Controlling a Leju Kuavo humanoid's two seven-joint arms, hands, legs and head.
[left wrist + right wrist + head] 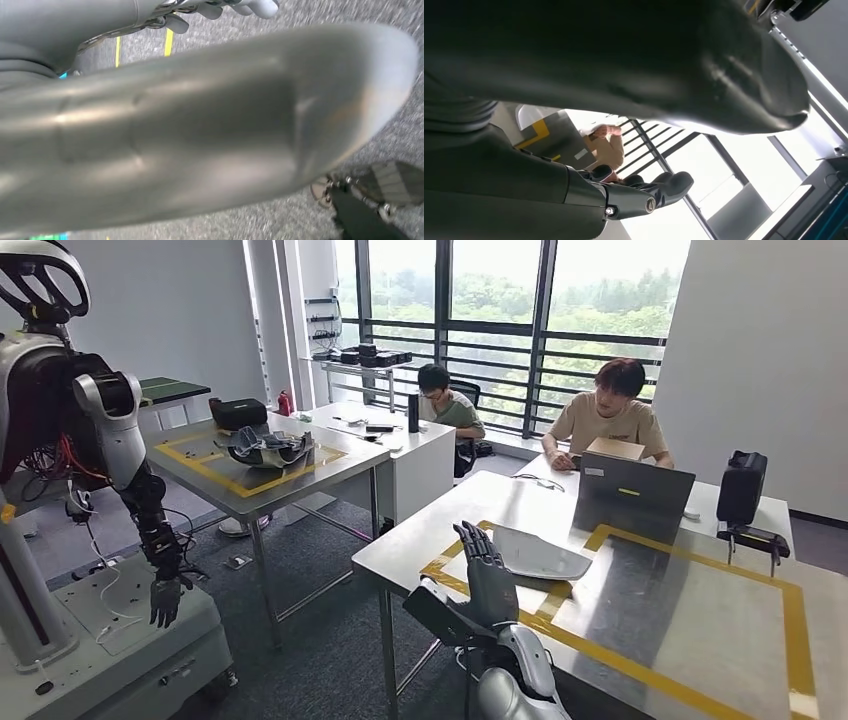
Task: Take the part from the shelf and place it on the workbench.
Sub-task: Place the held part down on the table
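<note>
The grey part (540,555) lies on the workbench (700,640), just beside the right hand (487,575), whose fingers are spread and hold nothing. It is judged thin, stiff, light and smooth; best gripped by an edge.

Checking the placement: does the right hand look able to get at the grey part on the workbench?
Probably yes: the right hand stands beside the part on the workbench, nothing between them.

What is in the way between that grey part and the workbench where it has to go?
Nothing visible. The part lies over the workbench's near corner, beside the hand, at the yellow tape. The laptop stands farther back, clear of it.
</note>
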